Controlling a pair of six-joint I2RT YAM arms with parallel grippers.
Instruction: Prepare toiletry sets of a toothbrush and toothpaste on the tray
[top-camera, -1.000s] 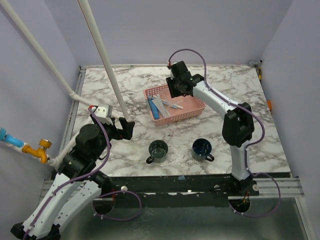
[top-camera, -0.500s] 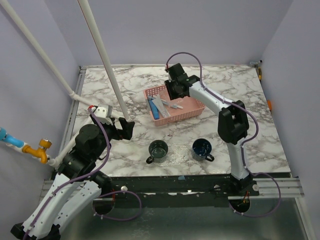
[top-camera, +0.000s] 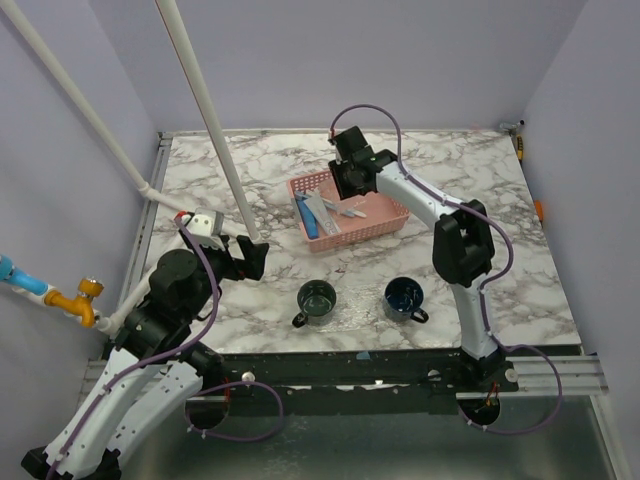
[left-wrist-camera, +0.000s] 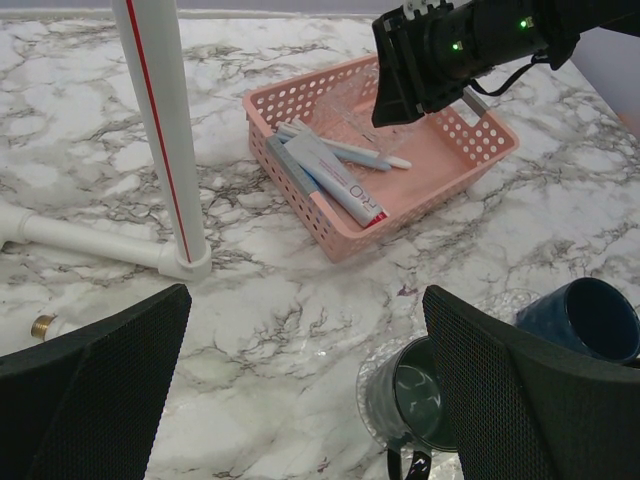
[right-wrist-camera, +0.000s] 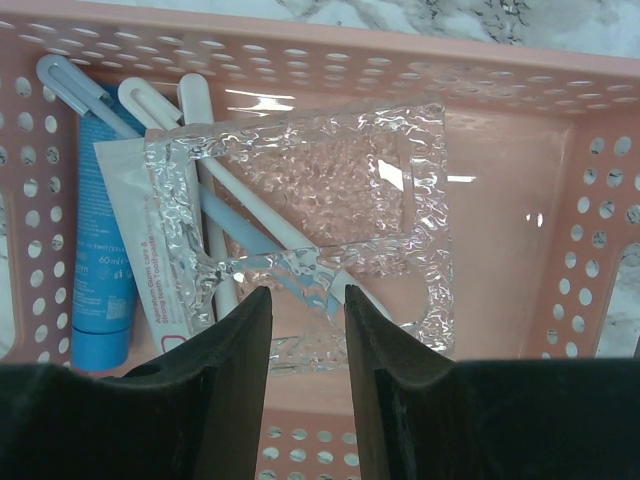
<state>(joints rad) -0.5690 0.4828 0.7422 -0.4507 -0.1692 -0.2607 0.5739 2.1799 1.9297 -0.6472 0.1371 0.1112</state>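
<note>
Tray (right-wrist-camera: 300, 200) is lying inside the pink basket (right-wrist-camera: 500, 260). It is not sitting flat on the basket floor but resting across the toothbrushes (right-wrist-camera: 200, 130), covering their handles and one edge of the white toothpaste tube (right-wrist-camera: 125, 230). Blue toothpaste tube (right-wrist-camera: 100, 260) is lying beside these, against the basket's left wall. Judgement: no set can be laid out while the tray is in the basket on top of the items, so it is being handled first.

Right gripper (right-wrist-camera: 308, 300) is reaching down into the basket. Its fingers are standing partway apart and straddling the tray's near rim, one on each side. Clear plastic is filling the gap between them, but whether the pads are actually pinching it cannot be told. Judgement: an edge grip suits this piece, since it is thin, shallow and too wide to span.

Left gripper (left-wrist-camera: 305, 330) is hanging over the left of the table (top-camera: 500, 220), well apart from the basket. Its jaws are spread as wide as they go and are holding nothing. It is facing the basket, probably parked out of the right arm's way. White pipe (left-wrist-camera: 160, 130) is standing just left of its line to the basket.

Dark green mug (top-camera: 317, 300) and dark blue mug (top-camera: 404, 297) are sitting near the front edge, apart from the basket.

Risk, as judged: crinkled plastic may flex or slip when lifted, or drag a toothbrush along.
</note>
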